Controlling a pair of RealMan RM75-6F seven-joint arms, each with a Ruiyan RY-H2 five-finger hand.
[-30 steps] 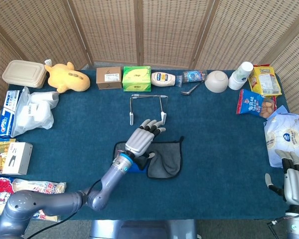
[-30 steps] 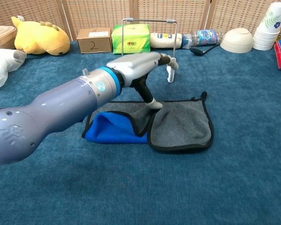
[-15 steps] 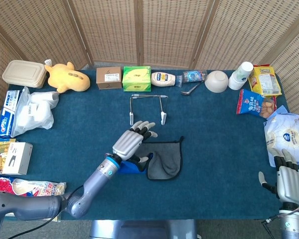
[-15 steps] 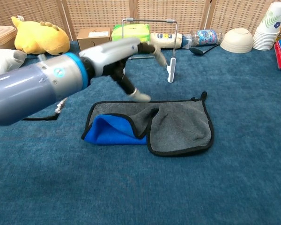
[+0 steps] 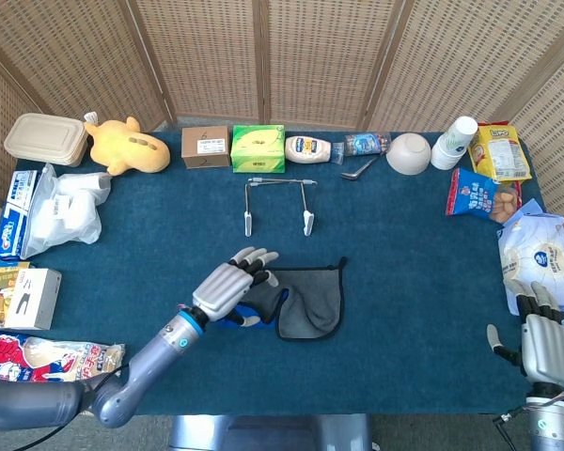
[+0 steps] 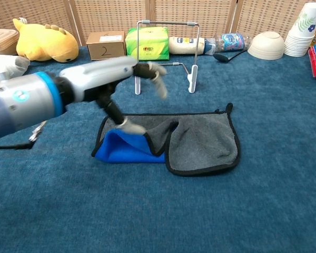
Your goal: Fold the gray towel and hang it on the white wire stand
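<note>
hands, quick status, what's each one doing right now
Left hand: open, fingers spread above the gray towel, holding nothing.
Right hand: at the table's near right edge, open, holding nothing.

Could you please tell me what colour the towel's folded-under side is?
Bright blue; the towel is gray on top with black edging. The chest view shows it best.

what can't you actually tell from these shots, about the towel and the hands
- Gray towel: its left end is covered by the left hand in the head view.
- Left hand fingers: motion-blurred in the chest view, so whether they touch the towel is unclear.
- Right hand: absent from the chest view, and its palm side is hidden in the head view.
</note>
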